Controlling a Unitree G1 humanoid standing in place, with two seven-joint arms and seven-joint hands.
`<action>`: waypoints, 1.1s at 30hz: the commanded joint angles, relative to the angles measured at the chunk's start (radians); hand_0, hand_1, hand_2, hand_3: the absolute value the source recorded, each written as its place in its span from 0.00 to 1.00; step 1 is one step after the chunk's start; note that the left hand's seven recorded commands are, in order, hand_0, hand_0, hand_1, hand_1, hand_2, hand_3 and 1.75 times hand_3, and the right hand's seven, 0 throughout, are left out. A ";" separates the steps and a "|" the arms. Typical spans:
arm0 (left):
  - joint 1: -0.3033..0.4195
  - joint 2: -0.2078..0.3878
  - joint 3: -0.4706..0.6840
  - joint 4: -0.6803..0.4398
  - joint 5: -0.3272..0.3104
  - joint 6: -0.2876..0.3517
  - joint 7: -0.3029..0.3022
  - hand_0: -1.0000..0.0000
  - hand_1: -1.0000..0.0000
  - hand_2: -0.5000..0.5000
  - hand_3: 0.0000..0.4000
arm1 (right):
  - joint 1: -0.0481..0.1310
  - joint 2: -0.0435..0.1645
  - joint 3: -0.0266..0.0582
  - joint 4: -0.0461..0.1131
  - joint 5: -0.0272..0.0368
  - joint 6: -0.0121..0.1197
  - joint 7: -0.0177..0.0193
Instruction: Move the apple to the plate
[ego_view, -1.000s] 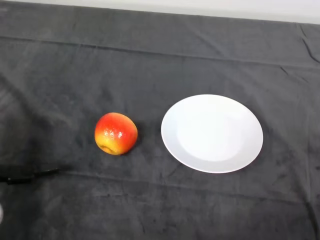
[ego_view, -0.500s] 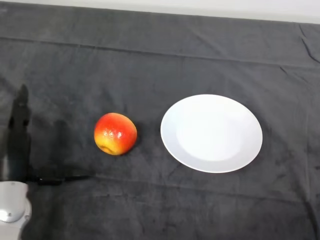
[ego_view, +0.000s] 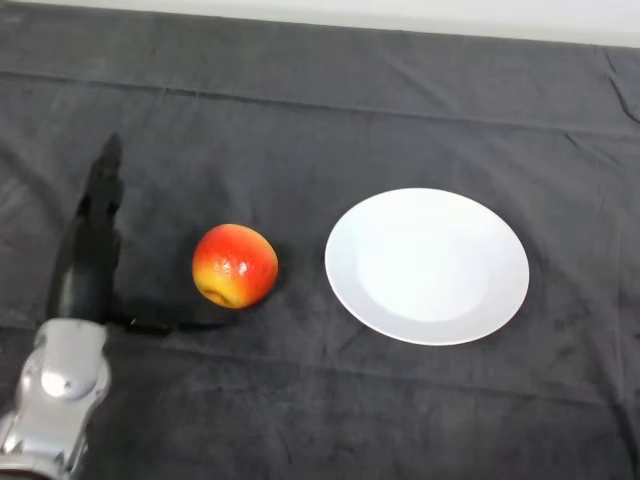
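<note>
A red and yellow apple (ego_view: 235, 265) rests on the dark cloth, left of centre. To its right lies a white round plate (ego_view: 427, 265) with nothing on it, a small gap between the two. My left hand (ego_view: 92, 238) is to the left of the apple, raised edge-on with its fingers straight and pointing away from me, open and holding nothing. It stands apart from the apple. The silver-grey forearm (ego_view: 55, 400) rises from the lower left corner.
The dark cloth (ego_view: 320, 110) covers the whole table, with creases along the back. A pale wall strip (ego_view: 400, 15) runs along the far edge.
My left arm has come up from the lower left corner and moved right and forward, so the hand now stands beside the apple. The apple and plate stay put.
</note>
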 joint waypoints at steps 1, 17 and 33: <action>-0.048 -0.011 -0.023 0.058 0.002 0.003 0.011 1.00 1.00 0.50 0.00 | -0.001 -0.019 -0.0117 -0.011 -0.0036 0.004 0.0005; -0.170 -0.076 -0.132 0.244 -0.040 -0.018 0.020 0.01 0.62 0.19 0.99 | -0.003 -0.021 -0.0124 -0.007 -0.0026 0.005 0.0022; -0.204 -0.058 -0.192 0.251 -0.050 -0.015 0.045 0.00 0.00 0.50 1.00 | -0.004 -0.022 -0.0131 -0.002 -0.0021 0.005 0.0045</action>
